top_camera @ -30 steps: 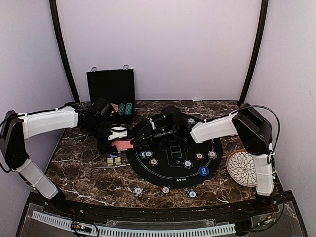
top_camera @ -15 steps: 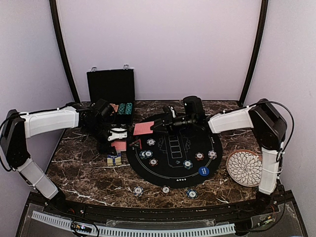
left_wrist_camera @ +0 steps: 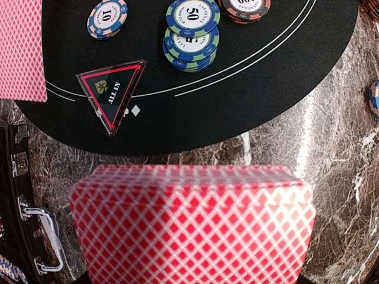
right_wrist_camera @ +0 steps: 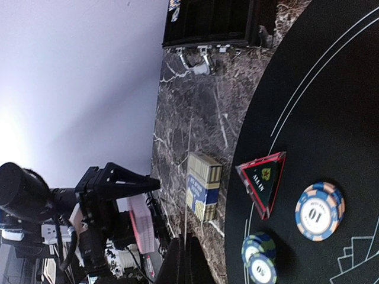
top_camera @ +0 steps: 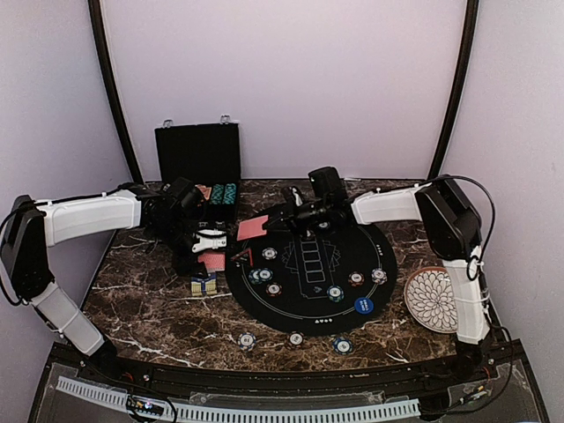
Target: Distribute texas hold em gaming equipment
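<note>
The left gripper point(top_camera: 208, 240) sits left of centre in the overhead view, its jaws clamped on a deck of red-backed cards point(left_wrist_camera: 192, 228). In the left wrist view the deck fills the bottom of the frame, over the marble table point(top_camera: 150, 308) just off the edge of the round black mat point(top_camera: 304, 301).

The right gripper point(top_camera: 280, 222) reaches in from the right above the mat's upper-left rim. Its fingers are pinched together on a single red-backed card point(top_camera: 253, 229), which sticks out to the left of the fingertips. This card is held in the air, clear of the mat.

On the mat, just below this card in the overhead view, lies the red triangle token point(left_wrist_camera: 112, 94). Stacked poker chips point(left_wrist_camera: 191, 32) stand to its right.
</note>
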